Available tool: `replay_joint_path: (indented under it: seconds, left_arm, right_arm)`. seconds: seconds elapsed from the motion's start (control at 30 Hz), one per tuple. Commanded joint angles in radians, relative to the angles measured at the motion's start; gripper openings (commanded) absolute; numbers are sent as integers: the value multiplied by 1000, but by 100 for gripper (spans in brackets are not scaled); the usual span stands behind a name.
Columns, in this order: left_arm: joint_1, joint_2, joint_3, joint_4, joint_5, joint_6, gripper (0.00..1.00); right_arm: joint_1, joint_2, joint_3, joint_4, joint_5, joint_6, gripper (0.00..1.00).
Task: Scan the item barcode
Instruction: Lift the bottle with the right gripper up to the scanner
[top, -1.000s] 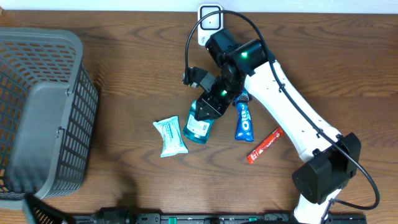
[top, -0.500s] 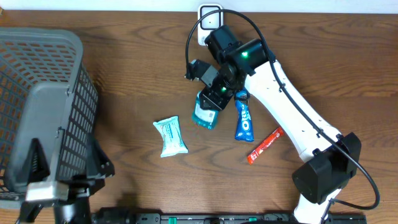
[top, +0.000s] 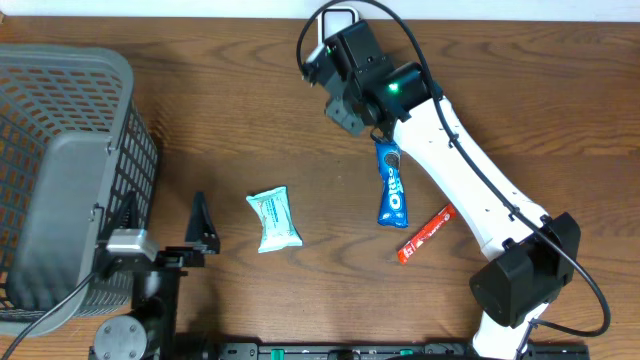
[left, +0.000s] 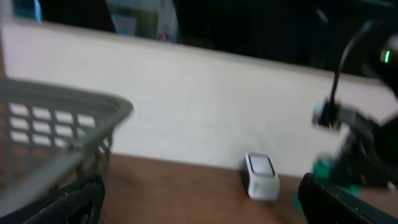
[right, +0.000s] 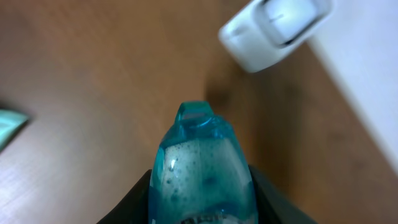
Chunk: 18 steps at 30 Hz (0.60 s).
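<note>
A brown wooden table (top: 200, 120) carries everything, and a large grey plastic mesh basket (top: 60, 170) stands at its left end, just outside the left-hand finger of the left gripper (top: 163, 215).

The white right arm (top: 470, 170) is stretched diagonally from its black base at the near right edge toward the far middle of the table, with the wrist bent over the wood. The right gripper (right: 200, 190) is closed partway on a teal translucent plastic bottle (right: 202, 155). The bottle is clamped between the two dark fingers (right: 134, 199), and its cap end reaches forward past the fingertips. From above, the bottle is hidden under the wrist.

The black left arm is held high at the near left corner and pointed toward the far edge. Its fingers (top: 200, 222) are spread as wide as they go, with nothing between them.

A mint-green and white snack wrapper (top: 273, 220) lies flat to the right of the left fingers, apart from them. A blue Oreo biscuit packet (top: 392, 190) lies behind the right fingers, beside the white forearm, and a red stick sachet (top: 427, 232) lies further back along that arm.

A small white box-shaped scanner (right: 277, 25) stands ahead of the right fingertips and a little to the right — near the bottle's cap but not touching it.
</note>
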Motion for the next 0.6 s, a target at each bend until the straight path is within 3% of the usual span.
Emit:
replay_joint_path:
  seconds: [0.0,0.17,0.33,0.57]
  left_arm:
    - [4,-11,-31,7,60,-13,100]
    - [4,-11,-40,-27,60,-13,100]
    - [4,-11,-40,-100,60,-13,100]
    - [4,-11,-40,-230,60,-13,100]
  right_arm:
    - [-11,-4,28,82,171,-39,14]
    - [-40,32,28,243,245,-69,13]
    - [-66,108,28,415,306,-122,6]
    - [-63,200,28,688,432,-241,10]
